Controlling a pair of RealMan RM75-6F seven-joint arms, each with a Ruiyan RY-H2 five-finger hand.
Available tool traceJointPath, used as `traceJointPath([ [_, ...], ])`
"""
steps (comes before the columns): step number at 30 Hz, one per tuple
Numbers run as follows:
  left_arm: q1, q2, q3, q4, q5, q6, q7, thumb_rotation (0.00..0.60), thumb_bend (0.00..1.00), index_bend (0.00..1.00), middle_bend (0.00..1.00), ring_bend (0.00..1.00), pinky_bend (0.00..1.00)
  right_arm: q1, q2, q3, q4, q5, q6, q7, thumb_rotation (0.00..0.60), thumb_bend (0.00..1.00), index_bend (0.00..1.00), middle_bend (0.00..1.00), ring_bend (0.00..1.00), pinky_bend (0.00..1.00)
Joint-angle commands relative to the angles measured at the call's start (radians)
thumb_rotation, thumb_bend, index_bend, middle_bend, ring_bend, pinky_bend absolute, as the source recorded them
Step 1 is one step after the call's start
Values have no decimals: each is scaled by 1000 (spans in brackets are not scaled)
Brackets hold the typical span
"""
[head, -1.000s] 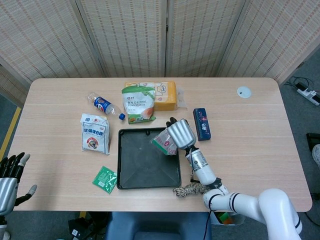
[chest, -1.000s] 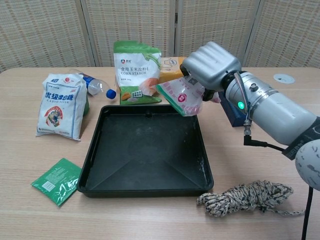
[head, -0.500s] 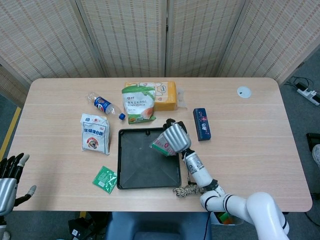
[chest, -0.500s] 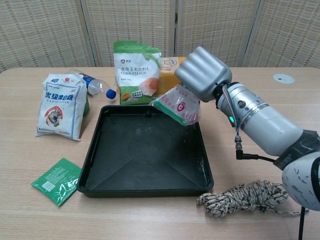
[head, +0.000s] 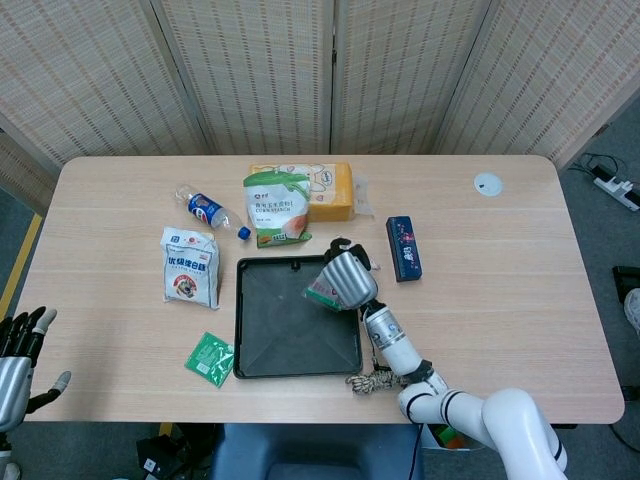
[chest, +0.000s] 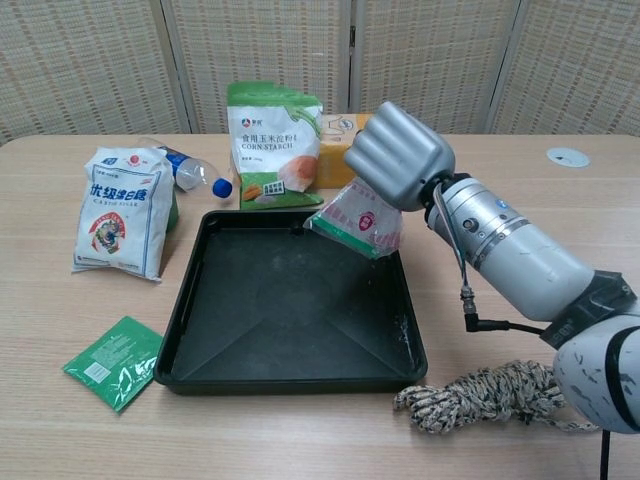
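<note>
The rope (chest: 490, 395) lies nearest, on the surface (chest: 520, 200) just off the tray's front right corner. The right robot hand (chest: 398, 155) holds a pink pouch (chest: 358, 220) by its top, hanging over the tray's (chest: 290, 315) far right part, apparently just clear of the floor. To set it down well, I would lower it until it rests flat inside the rim, clear of the right wall, then spread the fingers. A green sachet (chest: 112, 360) lies left of the tray, a white bag (chest: 120, 210) beyond it. Behind stand the starch bag (chest: 272, 140), a bottle (chest: 190, 172) and a yellow pack (head: 330, 190); none blocks the drop. The left robot hand (head: 15, 350) hangs off the surface, fingers apart, holding nothing.
</note>
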Motion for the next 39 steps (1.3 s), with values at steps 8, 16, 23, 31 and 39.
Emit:
traceJointPath([
  [8, 1, -6, -2, 5, -8, -3, 7, 600, 323, 50, 75, 42, 0, -2, -29, -2, 55, -27, 17, -47, 600, 426, 760, 557, 1000, 923],
  [16, 3, -4, -1, 6, -8, -2, 5, 600, 322, 48, 74, 41, 0, 1, -50, -18, 102, -65, 26, -65, 600, 426, 772, 568, 1000, 923],
  [23, 3, -4, -1, 6, -10, -4, 6, 600, 322, 44, 74, 41, 0, 0, -59, -5, 114, -72, 34, -53, 600, 427, 772, 568, 1000, 923],
  [31, 3, -3, -2, 5, -10, -5, 8, 600, 322, 42, 75, 41, 0, -9, -76, 65, 89, -15, 27, 16, 600, 427, 772, 569, 1000, 923],
  [39, 1, -3, -2, 2, -11, -8, 11, 600, 322, 39, 75, 41, 0, -14, -82, 154, 32, 69, 11, 114, 600, 428, 772, 571, 1000, 923],
])
